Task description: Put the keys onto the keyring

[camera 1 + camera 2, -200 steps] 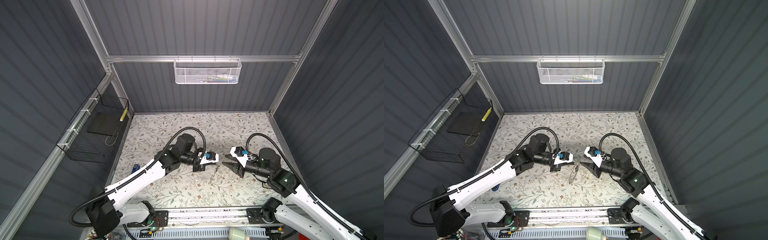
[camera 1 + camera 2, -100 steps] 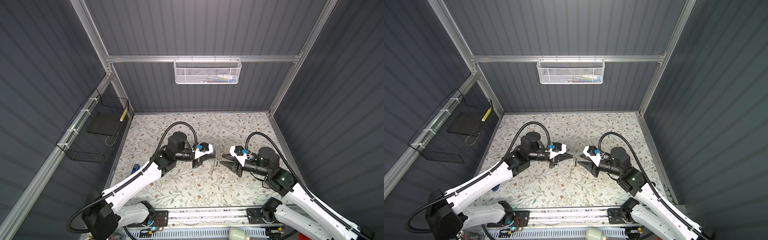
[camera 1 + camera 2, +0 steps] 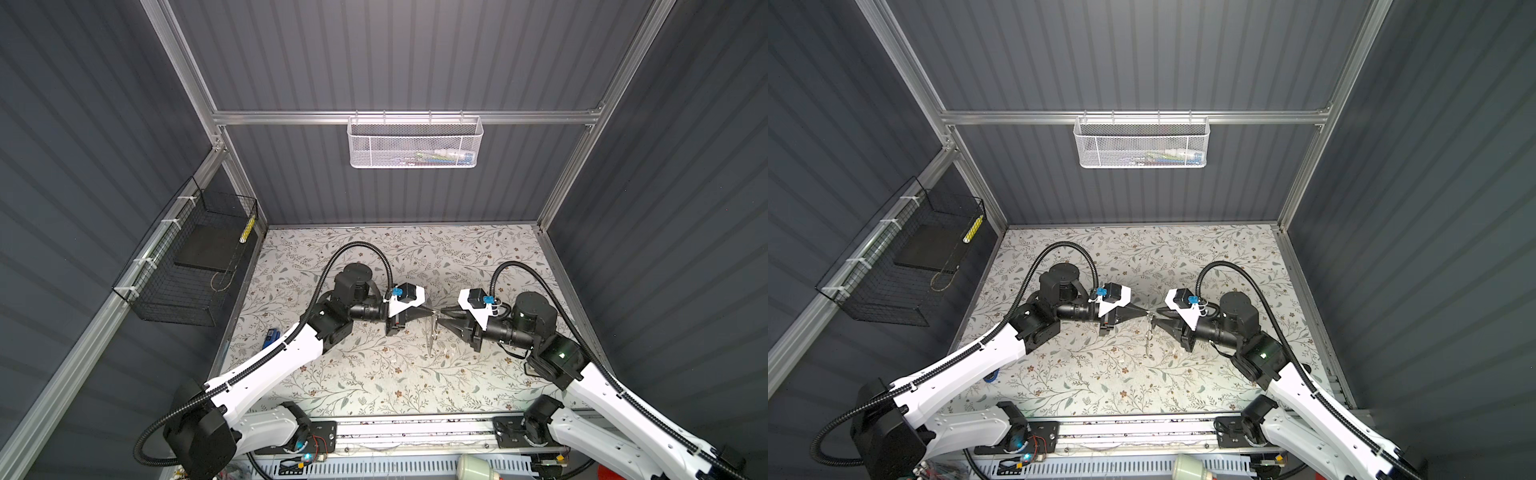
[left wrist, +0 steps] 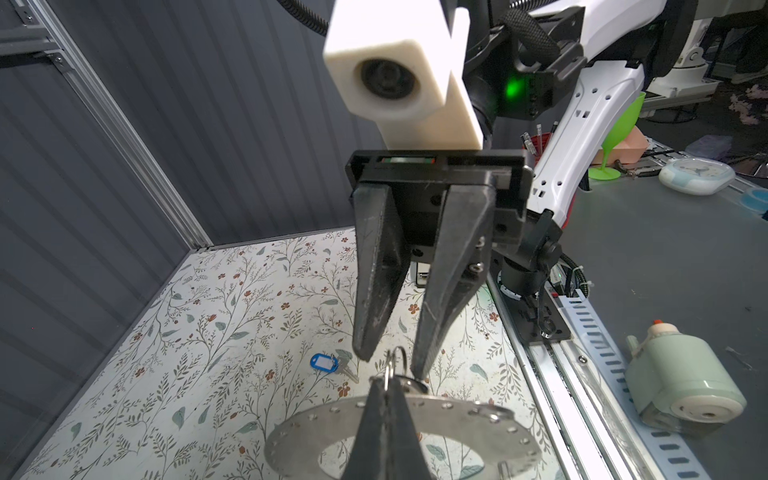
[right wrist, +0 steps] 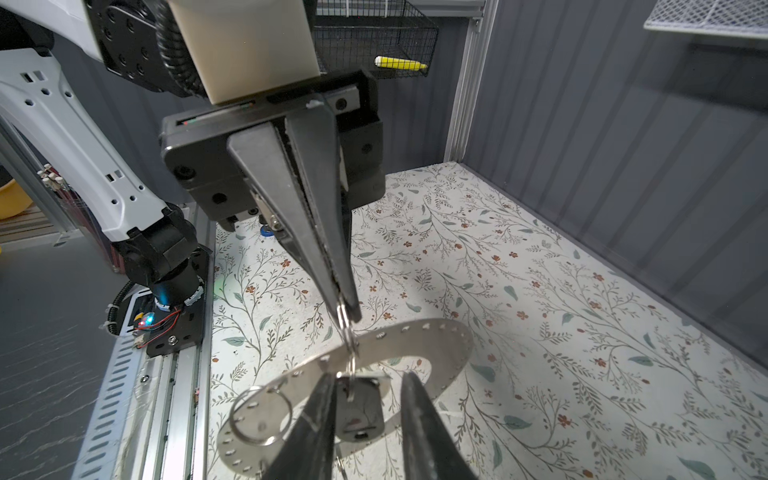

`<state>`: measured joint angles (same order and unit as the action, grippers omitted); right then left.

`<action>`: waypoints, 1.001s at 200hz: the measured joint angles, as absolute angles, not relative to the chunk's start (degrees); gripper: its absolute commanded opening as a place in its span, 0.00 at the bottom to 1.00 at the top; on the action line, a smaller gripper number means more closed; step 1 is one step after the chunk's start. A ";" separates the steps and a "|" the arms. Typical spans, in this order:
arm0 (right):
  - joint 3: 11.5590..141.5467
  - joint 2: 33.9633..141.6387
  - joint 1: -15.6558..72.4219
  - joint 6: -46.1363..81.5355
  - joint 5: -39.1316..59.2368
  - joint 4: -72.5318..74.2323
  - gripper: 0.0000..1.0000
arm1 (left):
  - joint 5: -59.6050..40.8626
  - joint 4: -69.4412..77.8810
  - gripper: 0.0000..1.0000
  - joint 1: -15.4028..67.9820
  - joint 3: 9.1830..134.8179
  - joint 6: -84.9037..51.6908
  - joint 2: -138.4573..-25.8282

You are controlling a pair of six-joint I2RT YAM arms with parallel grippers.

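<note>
The keyring point(image 4: 457, 419) is a flat grey metal ring with small holes, hanging in the air from a small wire loop. My left gripper point(image 4: 386, 380) is shut on that loop; both top views show this gripper point(image 3: 431, 312) point(image 3: 1146, 312) above the keyring, which appears edge-on point(image 3: 432, 338). My right gripper point(image 5: 369, 376) faces it, open, its fingers either side of the black key point(image 5: 357, 411), which hangs on the loop. The key with the blue tag point(image 4: 322, 361) lies on the table. A second small wire ring point(image 5: 259, 415) hangs from the keyring point(image 5: 415, 345).
A blue rectangular block point(image 3: 272, 334) lies at the table's left edge. On the left wall hangs a black wire basket point(image 3: 187, 266), and on the back wall a white mesh basket point(image 3: 415, 143). A rail point(image 3: 415, 428) runs along the front edge.
The right gripper has come in toward the left one and its jaws have narrowed round the black key. The left wrist has turned while still holding the loop.
</note>
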<state>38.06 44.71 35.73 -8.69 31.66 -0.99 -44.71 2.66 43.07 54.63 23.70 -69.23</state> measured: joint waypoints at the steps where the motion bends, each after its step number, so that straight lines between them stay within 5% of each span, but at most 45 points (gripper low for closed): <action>1: 38.06 44.71 35.73 -8.64 31.64 -0.95 0.25 | -44.71 2.66 0.00 43.07 54.63 23.70 -69.23; 113: 38.02 45.87 35.73 -7.62 32.05 -0.91 0.07 | -44.86 2.61 0.00 43.03 54.63 23.90 -69.25; 159: 38.02 45.69 35.73 -7.70 32.14 -1.10 0.24 | -44.88 2.50 0.00 43.03 54.63 23.97 -69.25; 200: 38.02 44.91 35.73 -7.77 32.18 -1.32 0.23 | -44.95 2.20 0.00 43.03 54.63 24.38 -69.25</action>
<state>38.02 44.91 35.73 -7.77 32.18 -1.32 -44.95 2.20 43.03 54.63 24.38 -69.25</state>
